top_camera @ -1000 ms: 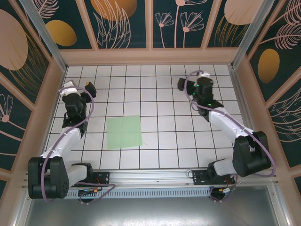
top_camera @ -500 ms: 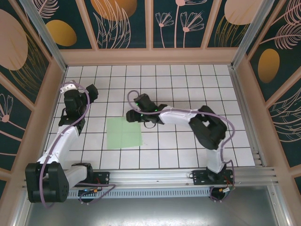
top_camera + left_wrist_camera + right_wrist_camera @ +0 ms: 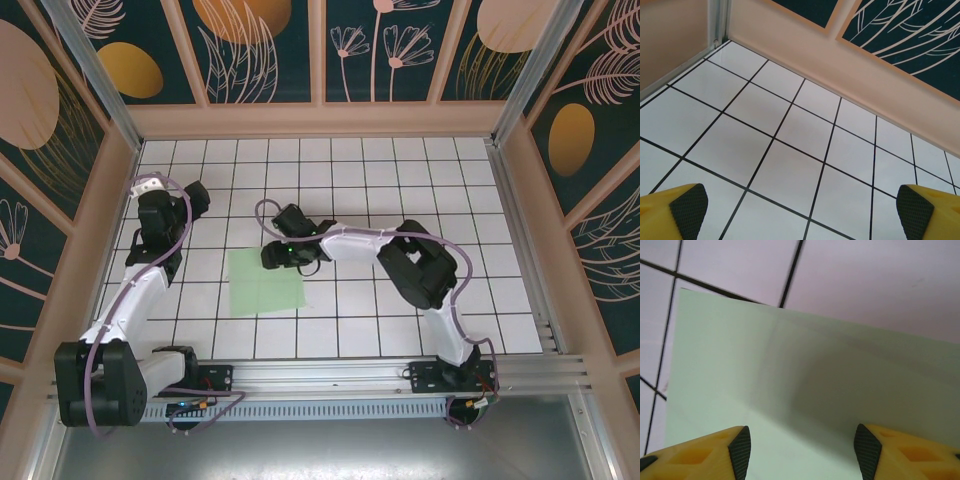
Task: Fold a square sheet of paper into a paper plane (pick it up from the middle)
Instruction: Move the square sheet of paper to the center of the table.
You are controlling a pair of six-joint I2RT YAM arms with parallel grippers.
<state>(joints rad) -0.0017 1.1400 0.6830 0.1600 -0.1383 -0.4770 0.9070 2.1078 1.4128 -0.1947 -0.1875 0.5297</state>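
We see the left arm (image 3: pixel 130 300) and right arm (image 3: pixel 355 242) built alike: white link shells, black joint housings, a lilac cable (image 3: pixel 185 225) looping along each, and black bases (image 3: pixel 95 375) bolted to a silver rail (image 3: pixel 320 375). Small green lights (image 3: pixel 290 240) glow at the right wrist. The left gripper (image 3: pixel 801 205) and right gripper (image 3: pixel 802 445) have yellow plastic fingers (image 3: pixel 665 220) tipped with black cross-hatched pads (image 3: pixel 740 449).

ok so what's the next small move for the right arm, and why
Probably ease the right gripper straight down until its pads touch the square sheet of paper. Its fingers stand apart over the sheet, which lies flat on the tiles, with nothing pinched yet; the left gripper is open over bare tiles.
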